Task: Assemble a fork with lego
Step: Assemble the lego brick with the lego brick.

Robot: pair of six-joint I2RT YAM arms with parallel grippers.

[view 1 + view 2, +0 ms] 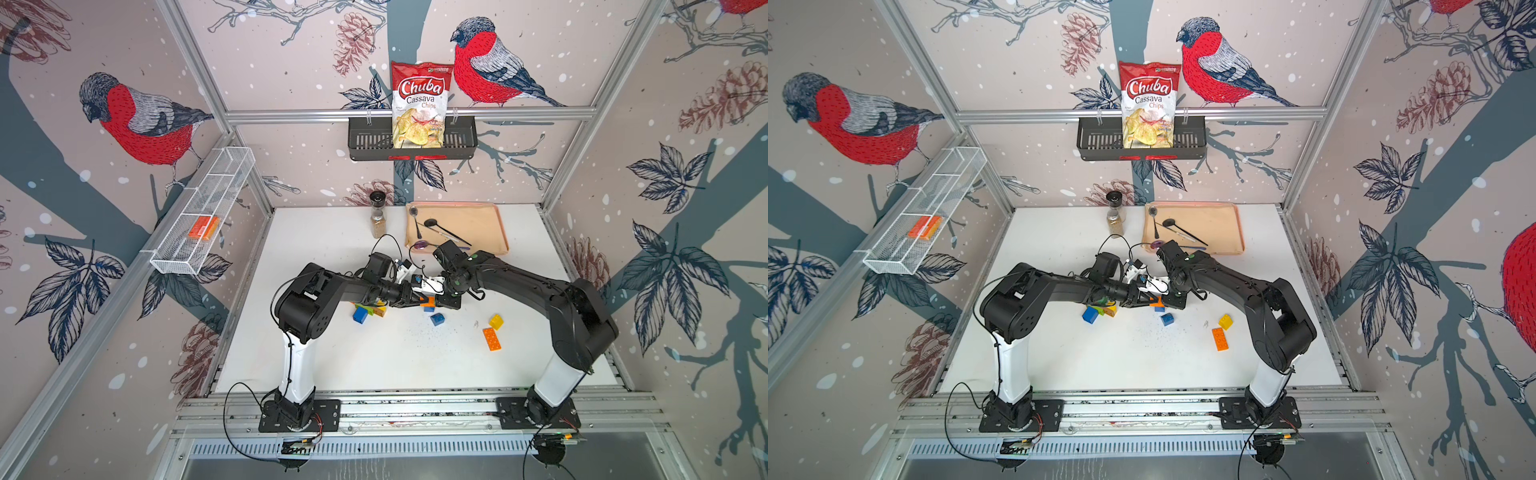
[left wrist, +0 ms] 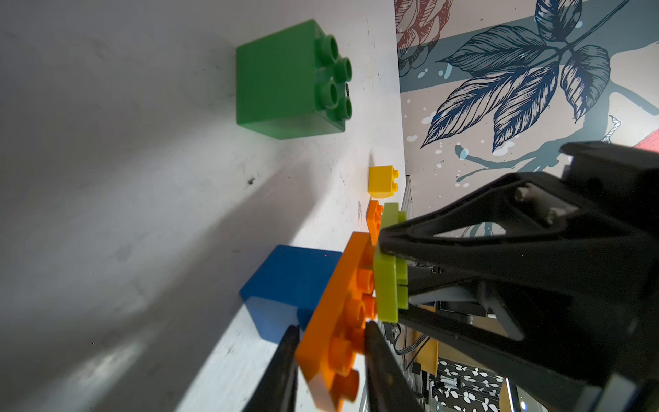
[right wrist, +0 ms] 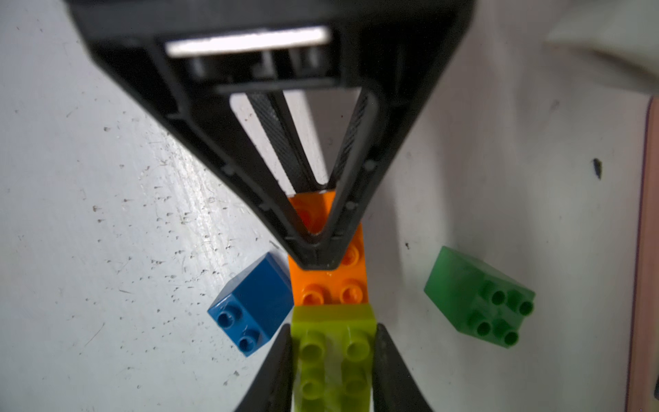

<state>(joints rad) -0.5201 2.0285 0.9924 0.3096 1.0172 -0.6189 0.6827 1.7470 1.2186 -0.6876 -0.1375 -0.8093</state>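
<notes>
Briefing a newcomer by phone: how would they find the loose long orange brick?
On the white table, beside the right arm, two bricks lie apart from the rest. Next to the small yellow square, it is the longer orange brick, nearer the front edge.

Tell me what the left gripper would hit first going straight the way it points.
Probably the lime brick, held by the right gripper facing it, right beyond the orange brick that the left gripper grips. Depth is hard to judge.

Light: bright, diffuse | Shadow: broad, soft, on table (image 2: 107, 214) beside left gripper (image 2: 331, 342) | Focus: soft around right gripper (image 3: 333, 342) | Edges: bowed
</notes>
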